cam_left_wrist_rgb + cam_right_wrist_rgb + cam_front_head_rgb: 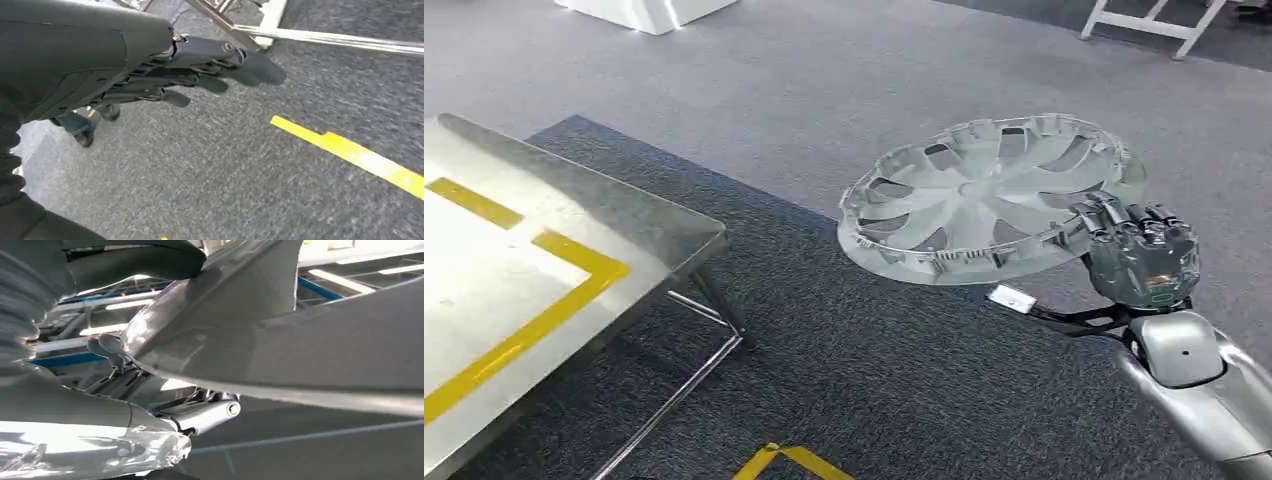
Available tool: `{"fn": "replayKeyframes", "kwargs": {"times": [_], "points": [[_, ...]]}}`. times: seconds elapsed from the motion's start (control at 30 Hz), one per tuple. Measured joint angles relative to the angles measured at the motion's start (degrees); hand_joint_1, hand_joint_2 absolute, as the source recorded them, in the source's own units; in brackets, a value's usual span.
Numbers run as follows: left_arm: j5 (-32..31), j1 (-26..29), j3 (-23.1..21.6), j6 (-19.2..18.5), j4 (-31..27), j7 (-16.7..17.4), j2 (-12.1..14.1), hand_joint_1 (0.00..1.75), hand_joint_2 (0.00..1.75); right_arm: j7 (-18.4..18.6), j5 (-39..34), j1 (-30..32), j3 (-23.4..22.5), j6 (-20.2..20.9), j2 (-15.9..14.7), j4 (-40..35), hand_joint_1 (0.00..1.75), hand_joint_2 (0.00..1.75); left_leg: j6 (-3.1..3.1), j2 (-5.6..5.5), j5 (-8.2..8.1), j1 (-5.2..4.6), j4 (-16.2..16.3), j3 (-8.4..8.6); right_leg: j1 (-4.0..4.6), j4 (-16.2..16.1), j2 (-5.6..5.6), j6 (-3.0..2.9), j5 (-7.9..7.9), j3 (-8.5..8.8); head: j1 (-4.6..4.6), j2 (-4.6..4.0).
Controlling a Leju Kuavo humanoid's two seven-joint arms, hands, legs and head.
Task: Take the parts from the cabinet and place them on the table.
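Right hand: the right hand grips the rim of the hubcap, fingers curled over its edge; its silver forearm comes in from the lower right corner of the head view
Hubcap: a silver, many-spoked wheel cover held roughly flat and slightly tilted, in the air above the dark carpet; it is well apart from the table, off beyond the table's right corner; in the right wrist view its grey underside lies close against the hand
Left hand: the left hand hangs above the carpet with its dark fingers stretched out fairly straight and grasping nothing; a yellow floor line runs beside it
Table: a metal top marked with yellow tape, on thin metal legs, at the left of the head view
Floor: lighter grey carpet lies beyond the dark patch; a white frame stands at the far right
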Motion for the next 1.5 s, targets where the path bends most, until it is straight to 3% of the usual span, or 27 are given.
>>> {"fn": "replayKeyframes", "kwargs": {"times": [0.03,0.07,0.1,0.2,0.23,0.3,0.37,0.4,0.53,0.57,0.63,0.7,0.77,0.83,0.87,0.9,0.93,1.07,1.1,1.17,1.23,1.27,1.3,1.37,1.4,1.43,1.5], "points": [[0.0,0.1,0.0,0.0,0.0,0.0,0.0,0.0,1.75,-0.2,0.0,0.1,-0.3,0.0,0.1,-0.2,1.75,1.75,0.36,-0.54,0.18,0.09,-0.5,0.25,0.02,-0.2,-0.54,0.44,-0.14,0.44,0.02,0.02],[0.0,0.1,0.0,0.0,0.0,0.0,0.0,0.0,1.75,-0.3,0.0,0.2,-0.6,0.0,0.2,-0.3,1.75,1.75,0.73,-0.88,0.52,0.66,-1.0,0.75,-0.29,0.1,0.22,0.74,-0.61,-0.22,0.09,0.02],[0.0,0.1,0.0,0.0,0.0,0.0,0.0,0.0,1.75,-0.7,0.0,0.3,-0.9,0.0,0.3,-0.4,1.75,1.75,1.08,-1.42,0.54,0.64,-1.1,0.92,-0.36,2.2,2.82,0.71,-1.86,-0.82,0.18,0.0],[0.0,-0.1,0.0,0.0,0.0,0.0,-0.2,0.0,1.75,-0.8,0.0,0.7,-1.8,0.0,0.6,-0.4,1.75,1.75,1.52,-2.98,0.33,0.53,-1.1,0.98,-0.25,15.7,4.64,0.97,-7.54,-8.03,0.57,0.02],[0.0,-0.1,0.0,0.0,0.0,0.0,-0.2,0.0,1.75,-0.8,0.0,0.9,-1.8,0.0,0.7,-0.4,1.75,1.75,1.55,-3.51,0.29,0.51,-1.0,1.08,-0.22,18.0,4.69,1.02,-7.69,-9.58,0.57,0.02],[0.0,0.0,0.0,0.0,0.0,0.0,-0.2,0.0,1.75,-1.0,0.0,1.3,-1.8,0.0,0.8,-0.4,1.75,1.75,1.47,-4.7,0.07,0.52,-1.0,1.45,-0.25,14.4,4.7,0.91,-3.82,-8.66,0.61,0.0],[0.0,0.0,0.0,0.0,0.0,0.0,-0.3,0.0,1.75,-1.4,0.0,1.3,-2.2,0.0,0.9,-0.4,1.75,1.75,1.11,-5.83,-0.34,0.53,-0.9,2.02,-0.42,4.0,5.7,0.68,2.1,-3.98,0.59,0.0],[0.0,-0.1,0.0,0.0,0.0,0.0,-0.3,0.0,1.75,-2.0,0.0,1.3,-2.4,0.0,1.0,-0.4,1.75,1.75,0.76,-6.31,-0.54,0.39,-0.8,1.96,-0.57,1.7,7.69,0.45,1.53,-2.52,0.52,0.0],[0.0,0.2,0.0,0.0,0.0,0.0,-0.3,0.0,1.75,-7.3,0.0,2.0,-4.7,0.0,3.1,-1.5,1.75,1.75,-0.24,-7.6,-0.52,0.72,-0.4,1.24,-0.2,0.4,6.8,-0.51,1.1,-1.66,0.5,0.02],[0.0,0.3,0.0,0.0,0.0,0.0,-0.1,0.0,1.75,-9.8,0.0,2.3,-5.8,0.0,4.2,-2.0,1.75,1.75,-0.63,-6.92,-1.05,0.68,-0.1,1.22,-0.61,0.1,6.28,-0.88,1.27,-1.4,0.57,0.02],[0.0,0.1,0.0,0.0,0.0,0.0,-0.2,0.0,1.75,-14.1,0.1,3.3,-8.6,0.0,6.7,-3.7,1.75,1.75,-1.56,-3.65,-4.1,0.72,4.7,-1.02,-0.54,0.1,5.28,-1.58,0.99,-1.12,-0.16,0.02],[0.0,-0.1,0.0,0.0,0.0,0.0,-0.2,0.0,1.75,-18.2,0.1,3.8,-11.4,0.0,9.5,-4.9,1.75,1.75,-1.97,-2.93,-7.76,1.09,13.4,-5.52,-0.43,0.1,4.3,-1.81,0.77,-0.98,-0.11,0.02],[-0.1,0.1,0.0,0.0,0.0,0.0,-0.2,0.0,1.75,-21.5,0.1,4.2,-13.9,0.0,12.6,-6.1,1.75,1.75,-2.17,-2.86,-7.34,1.27,16.7,-7.57,-0.42,0.1,3.41,-1.83,0.48,-0.65,-0.15,0.02],[-0.2,0.2,0.0,0.0,0.0,0.0,-0.2,0.0,1.75,-24.1,0.1,4.6,-16.2,0.0,15.0,-7.4,1.75,1.75,-1.98,-2.59,-2.33,1.27,10.3,-4.71,-0.41,0.1,2.47,-1.69,0.03,0.05,-0.17,0.02],[-0.2,0.2,0.0,0.0,0.0,0.0,-0.2,0.0,1.75,-25.1,0.1,4.6,-17.5,0.0,16.4,-8.2,1.75,1.75,-1.67,-1.92,0.5,1.2,5.0,-2.09,-0.4,0.1,2.0,-1.51,-0.25,0.54,-0.11,0.02],[-0.2,0.1,0.0,0.0,0.0,0.0,-0.1,0.0,1.75,-25.6,0.1,4.6,-18.4,0.0,17.4,-8.7,1.75,1.75,-1.32,-0.35,1.27,0.89,1.2,-0.17,-0.38,0.0,1.57,-1.33,-0.51,0.86,-0.15,0.02],[-0.2,0.0,0.0,0.0,0.0,0.0,-0.1,0.0,1.75,-26.1,0.1,4.5,-19.3,0.0,18.3,-9.2,1.75,1.75,-1.14,0.39,0.66,0.28,0.3,0.36,0.12,0.1,1.33,-0.95,-0.74,0.87,-0.15,0.02],[-0.2,0.1,0.0,-0.1,0.0,0.0,-0.1,0.0,1.75,-26.9,0.1,4.6,-21.2,0.0,20.9,-10.6,1.75,1.75,-0.06,-1.08,0.41,0.55,-0.9,0.72,0.12,-0.5,-0.15,0.24,-1.11,1.42,0.0,0.02],[-0.2,0.2,0.0,-0.1,0.0,0.0,-0.1,0.0,1.75,-26.9,0.1,4.7,-21.4,0.0,21.1,-10.8,1.75,1.75,0.27,-1.53,0.55,0.83,-1.2,0.98,-0.04,0.5,1.68,0.4,-1.96,0.8,0.13,0.02],[-0.2,0.0,0.0,-0.1,0.0,0.0,-0.1,0.0,1.75,-27.0,0.0,4.7,-22.1,0.0,21.3,-10.9,1.75,1.75,0.76,-2.31,0.48,0.91,-1.2,1.01,-0.1,7.8,4.06,0.35,-5.63,-2.79,0.66,0.02],[-0.2,0.0,0.0,-0.1,0.0,0.0,-0.3,0.0,1.75,-27.0,0.0,4.8,-22.4,0.0,21.7,-10.9,1.75,1.75,0.93,-3.23,0.39,0.75,-1.1,1.05,0.02,16.9,4.63,0.46,-8.67,-7.87,0.77,0.0],[-0.2,0.0,0.0,-0.1,0.0,0.0,-0.3,0.0,1.75,-27.0,0.0,5.0,-22.5,0.0,21.8,-10.9,1.75,1.75,0.96,-3.76,0.35,0.68,-1.1,1.14,0.03,18.0,4.66,0.44,-8.19,-8.98,0.7,0.02],[-0.2,0.0,0.0,-0.1,0.0,0.0,-0.3,0.0,1.75,-27.1,0.1,5.1,-22.7,0.0,21.9,-10.9,1.75,1.75,0.98,-4.41,0.3,0.66,-1.1,1.28,0.03,16.1,4.69,0.29,-5.99,-8.54,0.74,0.02],[-0.2,0.0,0.0,-0.1,0.0,0.0,-0.3,0.0,1.75,-27.1,0.1,5.1,-22.9,0.0,22.0,-10.9,1.75,1.75,0.81,-5.56,0.11,0.66,-1.0,1.69,0.03,6.9,5.22,-0.15,-0.21,-4.64,0.74,0.02],[-0.2,0.0,0.0,-0.1,0.0,0.0,-0.3,0.0,1.75,-27.1,0.1,5.1,-23.1,0.0,22.1,-10.9,1.75,1.75,0.61,-6.01,-0.04,0.67,-1.0,1.8,-0.04,2.2,6.5,-0.35,1.77,-2.56,0.77,0.02],[-0.2,-0.1,0.0,-0.1,0.0,0.0,-0.3,0.0,1.75,-27.1,0.1,5.0,-23.1,0.0,22.2,-10.9,1.75,1.75,0.33,-6.38,-0.19,0.35,-0.7,1.5,-0.12,0.7,7.78,-0.56,0.88,-1.14,0.66,0.02],[-0.2,0.0,0.0,-0.1,0.0,0.0,-0.3,0.0,1.75,-27.2,0.0,5.0,-23.2,0.0,22.4,-11.3,1.75,1.75,-0.29,-7.03,0.13,0.75,-0.7,1.06,0.14,0.2,7.26,-0.78,0.78,-1.17,0.68,0.02]]}}
